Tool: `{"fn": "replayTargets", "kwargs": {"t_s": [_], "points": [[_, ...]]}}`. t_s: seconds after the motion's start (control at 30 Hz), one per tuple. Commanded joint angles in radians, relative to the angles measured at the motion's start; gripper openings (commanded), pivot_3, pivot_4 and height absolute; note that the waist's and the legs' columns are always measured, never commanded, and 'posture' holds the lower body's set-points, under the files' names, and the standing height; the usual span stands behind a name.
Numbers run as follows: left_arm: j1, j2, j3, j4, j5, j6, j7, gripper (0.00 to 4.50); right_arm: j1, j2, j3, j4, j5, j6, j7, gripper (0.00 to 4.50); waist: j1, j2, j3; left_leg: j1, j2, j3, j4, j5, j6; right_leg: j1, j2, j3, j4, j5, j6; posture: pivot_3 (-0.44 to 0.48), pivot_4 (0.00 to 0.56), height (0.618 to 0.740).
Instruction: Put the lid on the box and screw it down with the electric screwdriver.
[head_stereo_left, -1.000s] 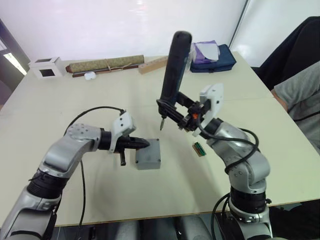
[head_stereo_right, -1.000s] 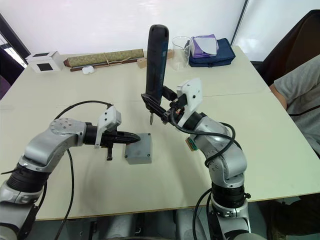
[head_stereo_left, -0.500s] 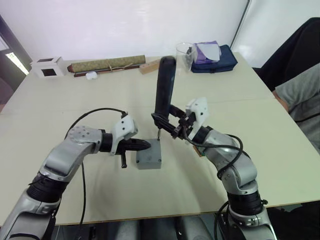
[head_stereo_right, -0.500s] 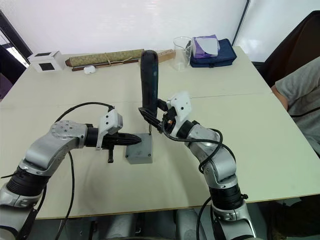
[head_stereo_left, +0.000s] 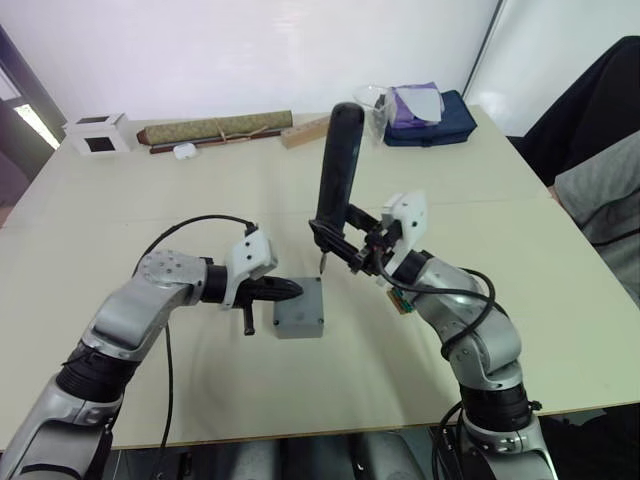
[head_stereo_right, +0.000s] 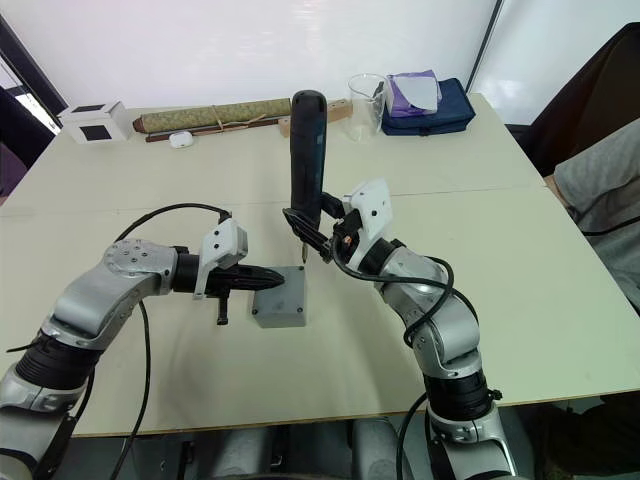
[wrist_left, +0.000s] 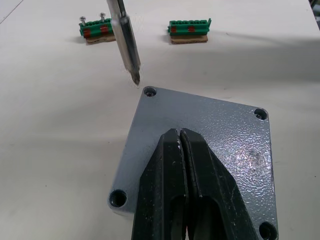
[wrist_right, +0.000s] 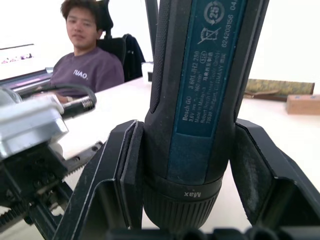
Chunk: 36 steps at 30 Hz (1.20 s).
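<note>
The lid (wrist_left: 200, 150) sits on the box (head_stereo_left: 297, 310) mid-surface, pinned under the left gripper (wrist_left: 181, 150) (jaws pressed together), while the right gripper (head_stereo_right: 312, 232) pinches the upright electric screwdriver (head_stereo_right: 305, 160), bit just above a corner hole.

From half a second ago, my right gripper (head_stereo_left: 335, 238) lifts the electric screwdriver (head_stereo_left: 336, 175) back up; its bit now hovers just off the corner screw hole of the lid (wrist_left: 200, 150), no longer down at it as before.
</note>
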<state>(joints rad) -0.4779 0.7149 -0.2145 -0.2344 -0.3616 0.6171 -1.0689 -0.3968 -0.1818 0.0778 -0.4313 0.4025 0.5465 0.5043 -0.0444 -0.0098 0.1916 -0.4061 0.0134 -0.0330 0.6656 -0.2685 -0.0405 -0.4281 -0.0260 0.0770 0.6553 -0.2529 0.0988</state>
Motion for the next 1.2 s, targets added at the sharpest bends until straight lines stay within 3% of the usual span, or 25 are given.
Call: {"fn": "replayTargets", "kwargs": {"t_s": [0.03, 0.83, 0.97, 1.2], "points": [[0.01, -0.002, -0.036, 0.027, 0.03, 0.009, 0.003, 0.0, -0.006, -0.005, -0.008, -0.097, 0.046, 0.005, -0.008, 2.11, 0.001, 0.0, 0.0, 0.0, 0.0, 0.0, 0.0, 0.0, 0.0, 0.0, 0.0, 0.0, 0.0, 0.0, 0.0, 0.0, 0.15, 0.74], [0.006, -0.012, -0.039, 0.02, 0.029, 0.021, 0.01, 0.0, 0.033, -0.016, 0.055, -0.008, -0.028, -0.089, -0.021, 2.11, 0.0, -0.001, -0.001, 0.001, 0.0, 0.0, 0.0, 0.0, 0.0, 0.001, 0.0, 0.0, 0.0, 0.0, 0.0, 0.0, 0.15, 0.74], [0.01, -0.009, -0.039, 0.017, 0.027, 0.024, 0.009, 0.0, 0.052, -0.059, 0.097, 0.003, -0.069, -0.112, 0.013, 2.11, 0.0, -0.001, -0.001, 0.001, 0.0, 0.0, 0.0, 0.0, 0.0, 0.001, 0.0, 0.0, 0.0, 0.0, 0.0, 0.0, 0.15, 0.74], [0.031, 0.013, -0.047, 0.012, 0.034, 0.015, -0.009, 0.0, 0.077, -0.084, 0.14, 0.039, -0.079, -0.02, -0.003, 2.11, -0.001, -0.004, -0.007, 0.009, 0.0, 0.0, -0.001, 0.0, 0.0, 0.009, 0.0, 0.0, 0.0, -0.001, -0.001, 0.0, 0.15, 0.74]]}}
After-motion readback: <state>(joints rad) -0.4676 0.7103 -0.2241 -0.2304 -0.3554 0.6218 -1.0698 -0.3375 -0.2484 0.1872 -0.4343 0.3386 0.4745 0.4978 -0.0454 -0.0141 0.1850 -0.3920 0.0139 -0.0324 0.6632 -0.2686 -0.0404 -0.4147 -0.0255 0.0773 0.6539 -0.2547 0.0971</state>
